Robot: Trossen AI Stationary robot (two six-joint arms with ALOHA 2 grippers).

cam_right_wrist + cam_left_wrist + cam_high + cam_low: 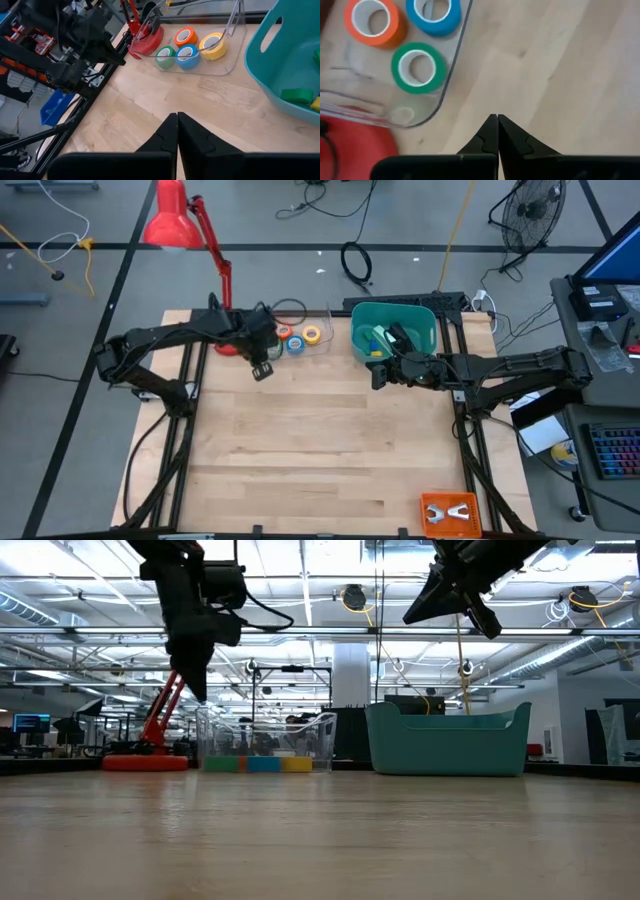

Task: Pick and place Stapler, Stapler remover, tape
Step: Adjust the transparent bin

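Observation:
Four tape rolls, orange [185, 36], green [165, 55], blue [188, 55] and yellow [212, 45], lie flat in a clear tray [300, 340] at the table's far side. My left gripper [497, 120] hangs shut and empty above the bare wood just near of that tray [262, 370]. My right gripper [177, 117] is shut and empty, raised at mid-table beside a teal bin [393, 330]. A black elongated part of my right wrist hangs over the bin. The stapler remover [449, 511] seems to lie on an orange tray at the near right corner.
A red desk lamp [185, 225] stands with its base [355, 150] by the clear tray's left end. Green [295, 95] and yellow blocks lie in the teal bin. Bare wood [320, 440] spreads over the table's middle and near half.

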